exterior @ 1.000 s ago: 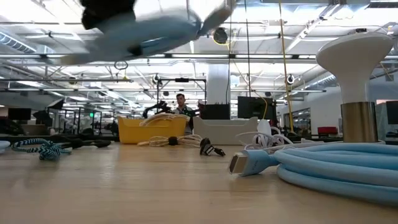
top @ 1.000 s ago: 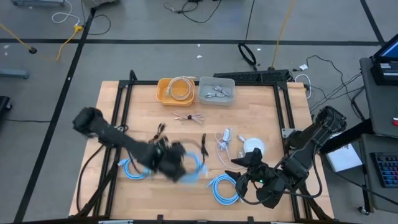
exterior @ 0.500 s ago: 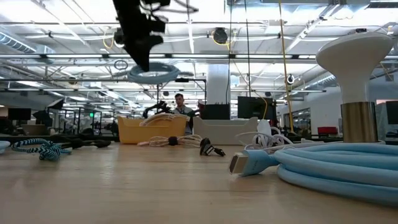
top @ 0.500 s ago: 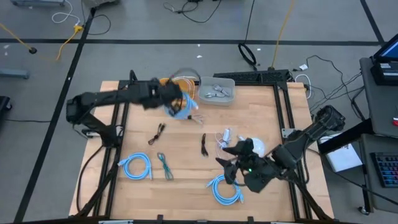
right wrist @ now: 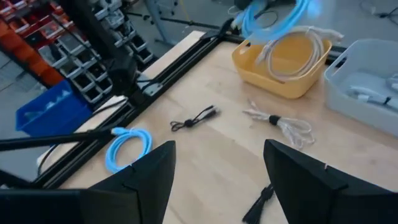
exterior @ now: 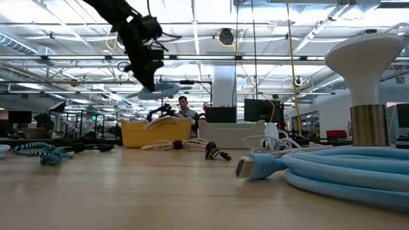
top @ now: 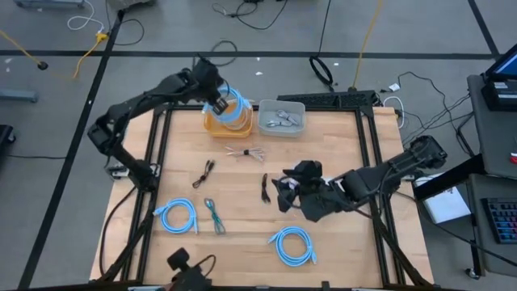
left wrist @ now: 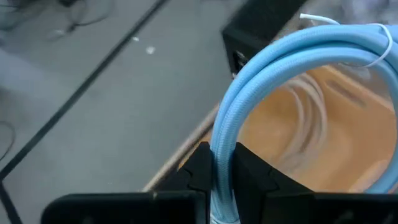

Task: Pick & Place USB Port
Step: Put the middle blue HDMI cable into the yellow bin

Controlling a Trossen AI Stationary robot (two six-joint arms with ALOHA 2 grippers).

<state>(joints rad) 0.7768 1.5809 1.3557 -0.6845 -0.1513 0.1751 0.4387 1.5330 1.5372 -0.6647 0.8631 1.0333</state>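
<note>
Since a second ago I have carried the coiled light-blue USB cable point(top: 229, 107) from the near left part of the wooden table point(top: 339, 137) up and across to the far edge, and my right arm has swung inward from the near right corner toward the middle. My left gripper point(top: 212, 101) now hangs over the yellow plastic bin point(top: 212, 125), fingers pinched on the cable. The high view shows the coil spread above the bin and the pale cable point(top: 237, 121) already lying inside; the left wrist view adds what that one cannot, the blue cord point(left wrist: 261, 106) running straight down between my two dark fingers point(left wrist: 199, 171), with the bin's orange-yellow floor point(left wrist: 323, 149) beyond it. In the low view the coil point(exterior: 160, 91) hangs clear above the bin's rim point(exterior: 153, 135), not touching it. My right gripper point(top: 284, 187) hovers over the table's middle, beside a small black cable point(top: 264, 187), jaws spread wide and empty. The grey plastic bin point(top: 292, 129) stands just beside the yellow one.
</note>
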